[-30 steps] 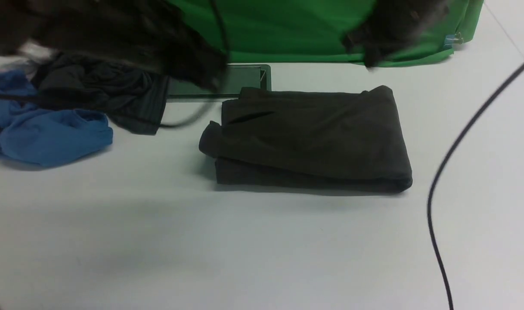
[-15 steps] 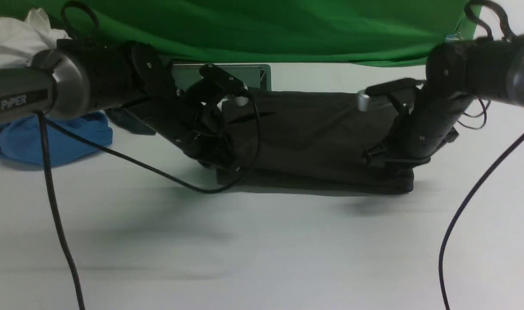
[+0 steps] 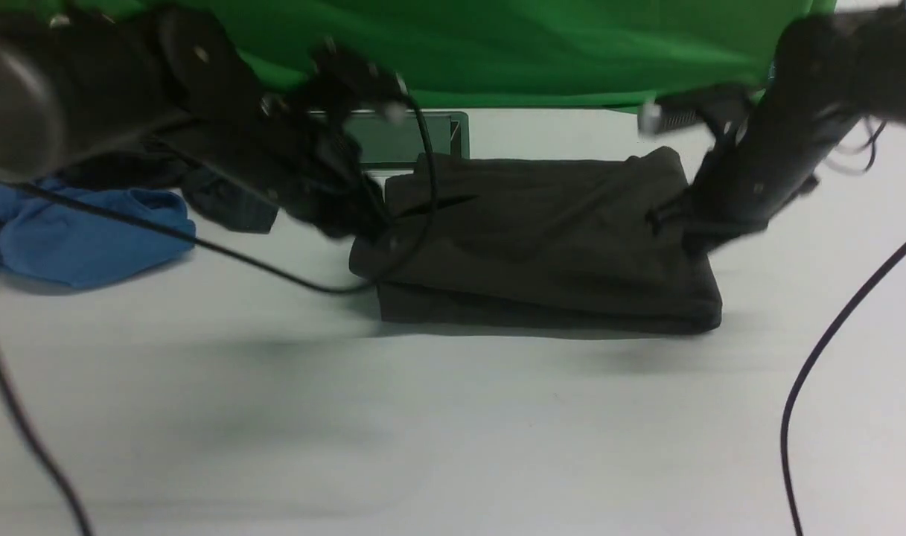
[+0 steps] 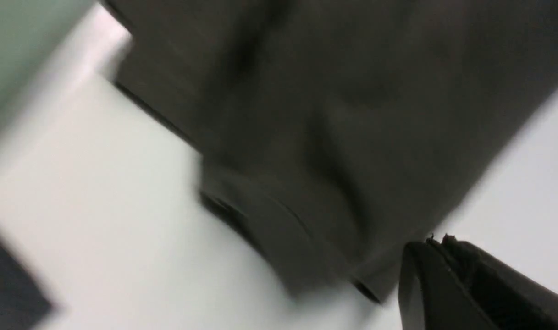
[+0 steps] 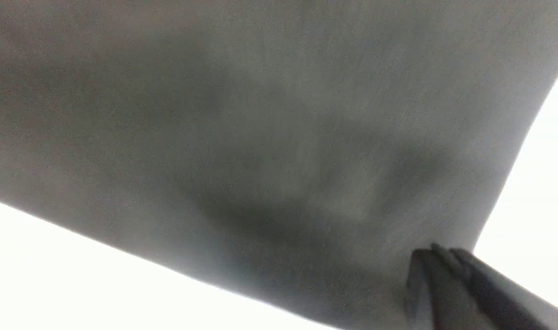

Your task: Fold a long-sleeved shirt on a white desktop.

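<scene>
The long-sleeved shirt (image 3: 542, 238) lies folded into a thick brownish-black rectangle in the middle of the white desktop (image 3: 423, 432). My left gripper (image 3: 352, 219) hovers at the shirt's left end, blurred by motion. In the left wrist view the left gripper (image 4: 437, 242) is shut with nothing between its fingers, just beside the shirt (image 4: 334, 114). My right gripper (image 3: 665, 219) is at the shirt's right end. The right wrist view shows the right gripper (image 5: 437, 253) shut too, its tips over the edge of the shirt (image 5: 260, 137).
A bright blue garment (image 3: 80, 231) and a charcoal garment (image 3: 229, 205) lie at the left. A green cloth (image 3: 534, 52) hangs across the back, with a flat grey panel (image 3: 408, 138) below it. Black cables (image 3: 825, 357) trail across the desktop.
Both arms dropped onto the shirt's two ends half a second ago and have since risen a little. The shirt has shifted slightly to the right.
</scene>
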